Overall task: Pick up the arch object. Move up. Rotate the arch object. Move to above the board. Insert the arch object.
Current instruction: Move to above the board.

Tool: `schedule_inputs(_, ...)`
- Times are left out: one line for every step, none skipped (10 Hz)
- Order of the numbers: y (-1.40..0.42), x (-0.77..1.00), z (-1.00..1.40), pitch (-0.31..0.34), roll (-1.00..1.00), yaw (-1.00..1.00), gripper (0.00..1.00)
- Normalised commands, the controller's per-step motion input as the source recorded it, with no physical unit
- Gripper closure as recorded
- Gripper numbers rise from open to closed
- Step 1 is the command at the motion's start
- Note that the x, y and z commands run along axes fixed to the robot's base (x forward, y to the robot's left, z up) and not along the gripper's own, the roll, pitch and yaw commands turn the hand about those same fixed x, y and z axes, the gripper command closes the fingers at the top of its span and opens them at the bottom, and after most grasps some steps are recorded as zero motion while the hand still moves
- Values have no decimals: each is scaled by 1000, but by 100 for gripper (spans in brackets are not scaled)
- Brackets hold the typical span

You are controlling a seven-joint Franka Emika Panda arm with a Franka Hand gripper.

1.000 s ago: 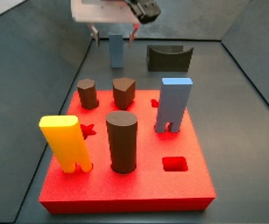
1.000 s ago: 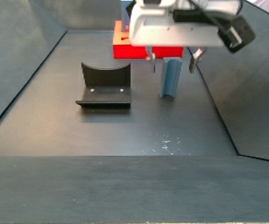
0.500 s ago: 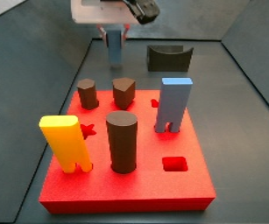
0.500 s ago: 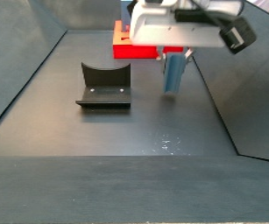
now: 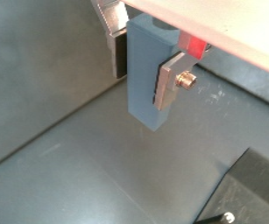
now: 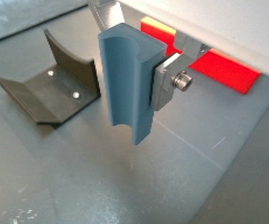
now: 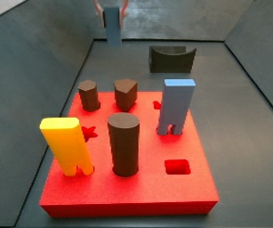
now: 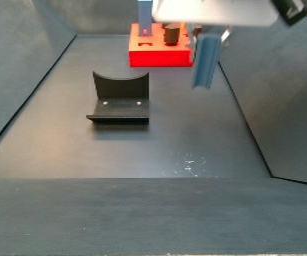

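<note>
The gripper [image 6: 131,80] is shut on the arch object [image 6: 124,87], a slim dull grey-blue piece held upright, clear of the dark floor. Both wrist views show the silver fingers [image 5: 168,80] clamping its sides. In a side view the gripper [image 7: 110,11] is at the far top edge with the arch object [image 7: 110,27] hanging below it, beyond the red board [image 7: 139,198]. In a side view the arch object [image 8: 207,62] hangs in front of the board [image 8: 160,57]. The board's red also shows behind the gripper [image 6: 227,72].
The board carries a yellow block [image 7: 68,147], a light-blue block [image 7: 177,107], two dark cylinders [image 7: 124,144] and a brown wedge-topped peg [image 7: 125,93]. The dark fixture [image 8: 118,98] stands on the floor beside the gripper, and also shows in a wrist view [image 6: 53,83].
The gripper has moved up with the arch object, lifting it off the floor. In one side view the gripper body has mostly left the top of the frame.
</note>
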Motion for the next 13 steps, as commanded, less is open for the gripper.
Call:
schedule_inputs(54, -81, 1000, 10, -128, -32, 100)
schedule_inputs(53, -79, 1000, 11, -132, -32, 100)
schedule_inputs(53, -77, 1000, 13, -135, -32, 100)
schedule_inputs(53, -72, 1000, 19, -141, -33, 100)
schedule_inputs(54, -67, 1000, 29, -146, -34, 100)
schedule_inputs(54, -56, 1000, 43, -150, -34, 100)
schedule_inputs(54, -50, 1000, 51, -151, -33, 100)
schedule_inputs(53, -39, 1000, 63, -150, -33, 100)
schedule_inputs(52, -29, 1000, 67, -146, -31, 100)
schedule_inputs(46, -19, 904, 65, -143, -31, 100)
schedule_inputs(38, -11, 794, 65, -141, -31, 100)
schedule_inputs(21, 1, 522, 69, -137, -30, 100)
schedule_inputs(18, 2, 412, 69, -135, -29, 100)
